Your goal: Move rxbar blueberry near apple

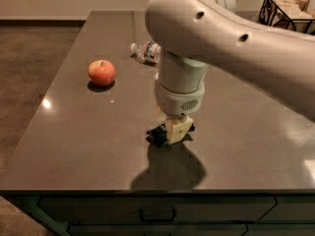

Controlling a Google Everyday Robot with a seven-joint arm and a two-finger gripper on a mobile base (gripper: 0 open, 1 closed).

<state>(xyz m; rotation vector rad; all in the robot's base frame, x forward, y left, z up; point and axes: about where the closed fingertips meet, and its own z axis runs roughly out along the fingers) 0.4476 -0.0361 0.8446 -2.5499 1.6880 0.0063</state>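
The rxbar blueberry (158, 134), a small dark-blue bar, sits between the fingers of my gripper (173, 132) near the front middle of the dark table (74, 146). The gripper points straight down and is shut on the bar, holding it just above the tabletop, over its own shadow. Most of the bar is hidden by the pale fingers (177, 130). The apple (102, 72), red-orange with a short stem, stands on the table to the far left of the gripper, well apart from it.
A clear plastic water bottle (145, 51) lies on its side at the back, partly behind my arm. A black wire basket (288, 12) stands at the back right corner. A drawer front runs below the table's front edge.
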